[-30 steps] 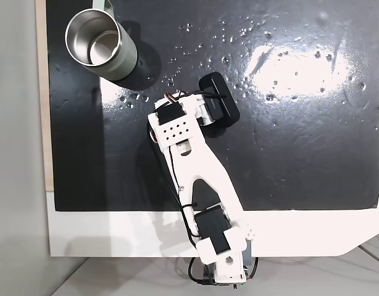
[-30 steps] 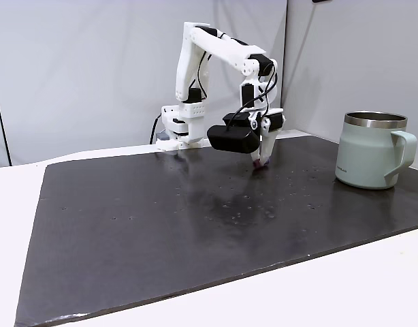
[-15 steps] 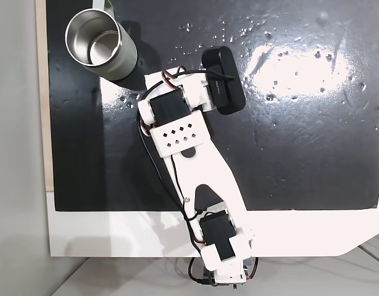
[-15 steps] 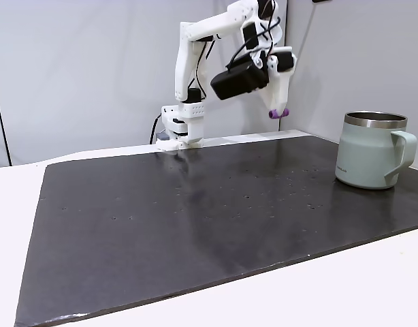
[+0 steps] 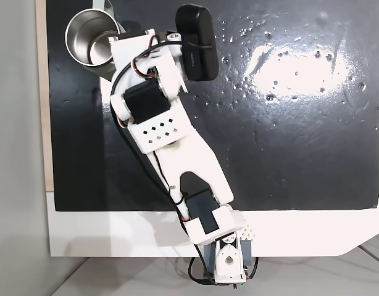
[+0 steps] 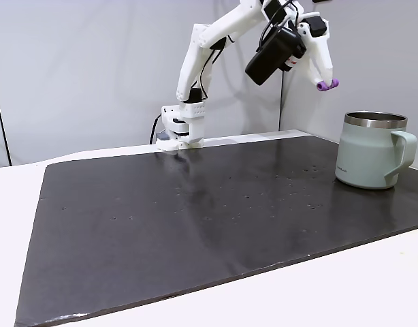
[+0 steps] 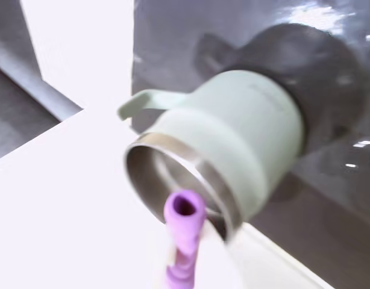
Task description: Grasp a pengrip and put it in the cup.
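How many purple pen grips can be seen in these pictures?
1. The pen grip is held at the tip of the pincer, raised in the air, to the left of the cup in the side fixed view. The arm hides some of the mat, so another could be hidden.

Wrist view, blurred. Pale grey-green cup (image 7: 233, 138) with steel rim and side handle stands on the dark mat (image 7: 329, 198). Light-purple pengrip (image 7: 184, 232), open end toward the camera, overlaps the cup's near rim.

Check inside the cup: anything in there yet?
The cup shows bare steel where its inside is visible; the arm covers its right part. The pengrip is in the claw, in the air.
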